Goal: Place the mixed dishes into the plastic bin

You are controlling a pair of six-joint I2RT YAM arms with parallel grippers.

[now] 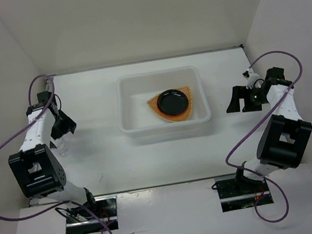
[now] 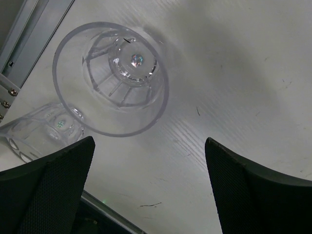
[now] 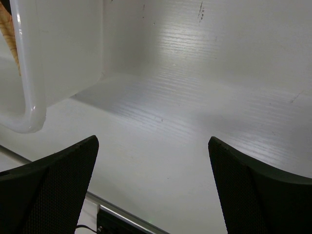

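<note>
Your left gripper (image 2: pixel 149 142) is spread wide and holds nothing; its 2 black fingers (image 2: pixel 58 185) sit in the lower corners of the left wrist view, with bare table (image 2: pixel 234 73) between them. Just above the gap stands 1 clear plastic cup (image 2: pixel 112 78), its wide rim and smaller ribbed base both showing through the wall. A 2nd clear cup (image 2: pixel 44 131) sits at the lower left, touching or nearly touching the 1st; it looks tipped on its side, but you cannot be sure.

In the top view, the plastic bin (image 1: pixel 133 123) sits at the centre of the frame. Inside it, toward its right half, the black plate (image 1: pixel 172 101) rests on the tan woven dish (image 1: pixel 154 104), whose corner pokes out to the left.

Your right gripper (image 1: pixel 239 103) hangs to the right of the bin, well apart from it, also wide open and empty. In the right wrist view the bin's rounded corner fills the upper left.
</note>
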